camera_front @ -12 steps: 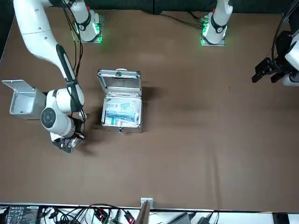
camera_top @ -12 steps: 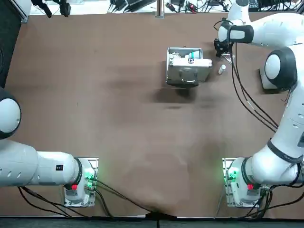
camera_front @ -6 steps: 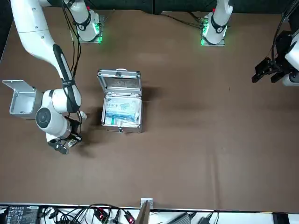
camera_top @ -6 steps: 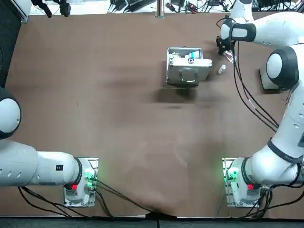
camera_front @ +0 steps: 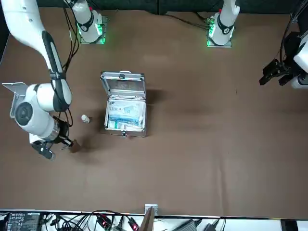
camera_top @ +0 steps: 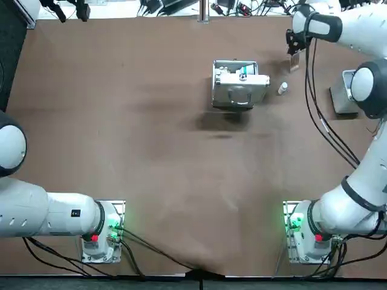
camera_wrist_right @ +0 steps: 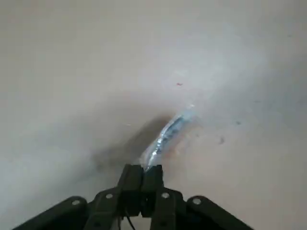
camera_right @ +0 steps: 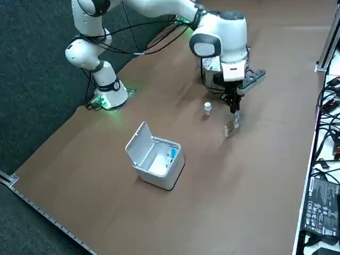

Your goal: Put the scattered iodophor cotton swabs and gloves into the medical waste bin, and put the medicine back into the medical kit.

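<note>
Both jaws of the right gripper are clamped on a swab packet, which has just risen off the surface and hangs just beside the medicine bottle. The pick looks done. Carrying it to the waste bin, well apart from the bottle, likely comes next.

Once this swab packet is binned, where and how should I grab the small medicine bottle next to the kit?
Grip the medicine bottle across its narrow body, coming straight down from above. It looks upright and stands apart from the medical kit, so the fingers should fit on either side. The right gripper, above the table nearby, is shut on the swab packet.
</note>
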Robot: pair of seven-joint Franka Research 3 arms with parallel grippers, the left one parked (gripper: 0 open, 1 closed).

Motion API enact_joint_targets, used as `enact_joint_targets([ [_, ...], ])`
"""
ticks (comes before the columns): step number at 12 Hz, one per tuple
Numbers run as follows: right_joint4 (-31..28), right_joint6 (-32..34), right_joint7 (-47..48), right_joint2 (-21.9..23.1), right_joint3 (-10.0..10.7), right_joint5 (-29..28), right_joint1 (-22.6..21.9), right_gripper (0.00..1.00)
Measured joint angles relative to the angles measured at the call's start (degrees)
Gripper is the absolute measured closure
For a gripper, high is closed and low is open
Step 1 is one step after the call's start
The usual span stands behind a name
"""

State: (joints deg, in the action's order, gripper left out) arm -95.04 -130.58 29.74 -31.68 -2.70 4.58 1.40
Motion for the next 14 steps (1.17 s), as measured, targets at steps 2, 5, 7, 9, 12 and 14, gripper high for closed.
enact_joint_targets([
  [2, 0.03, 2.71, -0.27, 2.14, 0.01, 0.19, 0.47, 0.99],
  [5, 0.23, 7.11, -2.90, 5.06, 0.04, 0.33, 1.56, 0.99],
  [7, 0.61, 9.93, -5.44, 6.76, 0.13, 0.48, 2.98, 0.99],
  [9, 1.28, 12.99, -9.00, 8.21, 0.29, 0.67, 5.39, 0.99],
  [12, 3.89, 18.56, -13.96, 9.74, 0.52, 0.87, 10.45, 0.99],
  [14, 7.69, 26.18, -17.20, 10.62, 0.61, 1.94, 14.88, 0.99],
])
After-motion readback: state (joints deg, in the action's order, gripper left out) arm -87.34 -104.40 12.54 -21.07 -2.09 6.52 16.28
